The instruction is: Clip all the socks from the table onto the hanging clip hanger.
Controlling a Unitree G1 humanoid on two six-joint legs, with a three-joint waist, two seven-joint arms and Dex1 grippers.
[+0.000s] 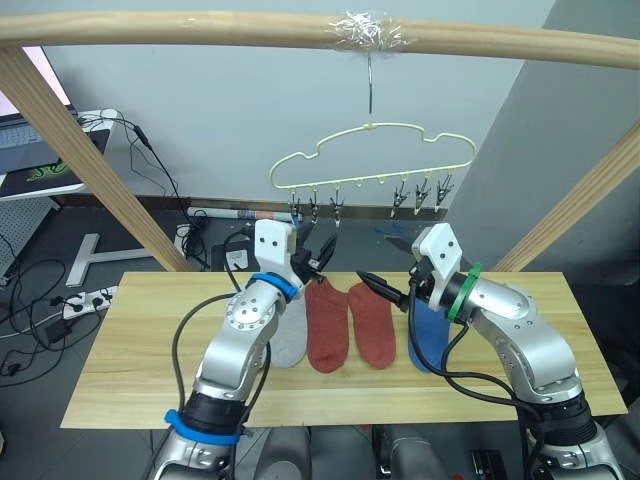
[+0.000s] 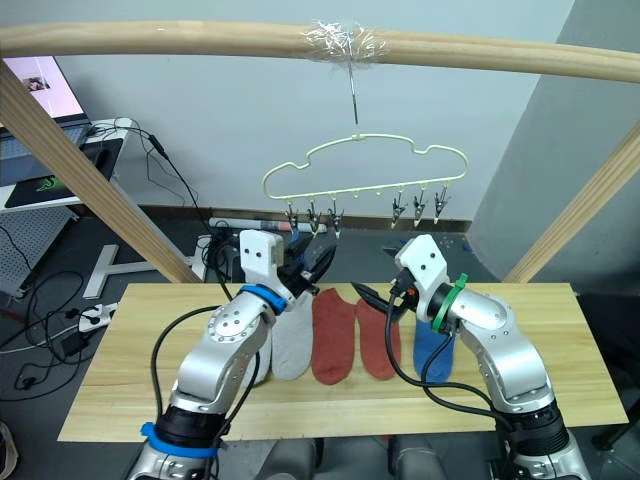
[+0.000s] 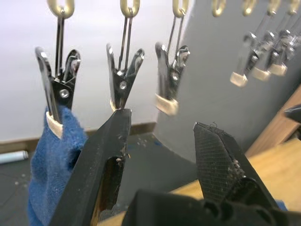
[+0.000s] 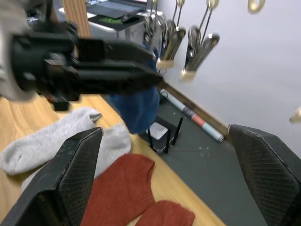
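Blue sock (image 3: 51, 155) seen pinned in end clip (image 3: 59, 89) of clip hanger (image 1: 372, 160). Left gripper (image 3: 162, 155) spread, empty, raised under clips. Right gripper (image 4: 174, 165) spread wide. Grey (image 1: 290, 330), rust (image 1: 327, 325), second blue sock (image 1: 428, 335) laid on table (image 1: 130, 350) below hanger. Knit judged soft, light, floppy; cuff edge best pinched.

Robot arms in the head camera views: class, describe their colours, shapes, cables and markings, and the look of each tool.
Both arms are rounded silver-grey metal shells with black cables looping outside. The left arm has blue bands at wrist and shoulder; the right arm has a green wrist ring. Each wrist carries a white boxy block. The left tool and right tool each have two black tapered fingers with finely cross-hatched pads.
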